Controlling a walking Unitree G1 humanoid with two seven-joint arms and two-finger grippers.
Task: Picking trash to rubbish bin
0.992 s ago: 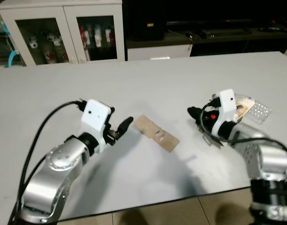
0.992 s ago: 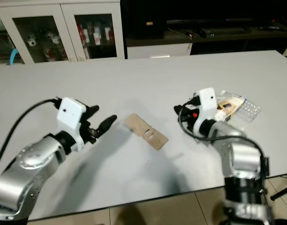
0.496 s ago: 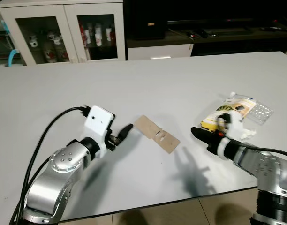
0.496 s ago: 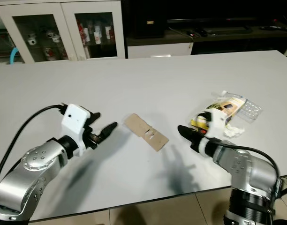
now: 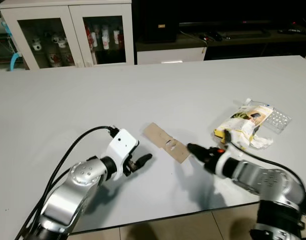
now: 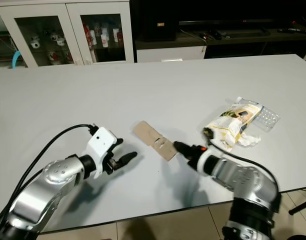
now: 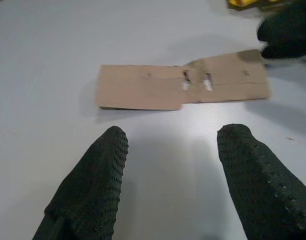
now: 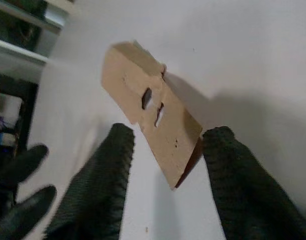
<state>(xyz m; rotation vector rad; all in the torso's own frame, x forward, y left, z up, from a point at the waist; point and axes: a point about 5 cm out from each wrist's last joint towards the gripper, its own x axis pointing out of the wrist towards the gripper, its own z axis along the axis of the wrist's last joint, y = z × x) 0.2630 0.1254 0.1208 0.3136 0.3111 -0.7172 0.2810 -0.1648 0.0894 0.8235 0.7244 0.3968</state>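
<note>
Sliding in since earlier, the right gripper (image 8: pixel 163 165) is at the near end of the flat brown slotted cardboard strip (image 5: pixel 166 142), fingers spread for grasping; the left gripper (image 7: pixel 173 175) is waiting open nearby.

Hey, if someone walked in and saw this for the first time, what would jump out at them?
A flat brown cardboard strip lies mid-table on the white table, with two open black pincers closing in from either side: the left pincer just short of it, the right pincer at its near end. Farther right sits a crumpled yellow snack wrapper with a clear plastic tray beside it.
</note>
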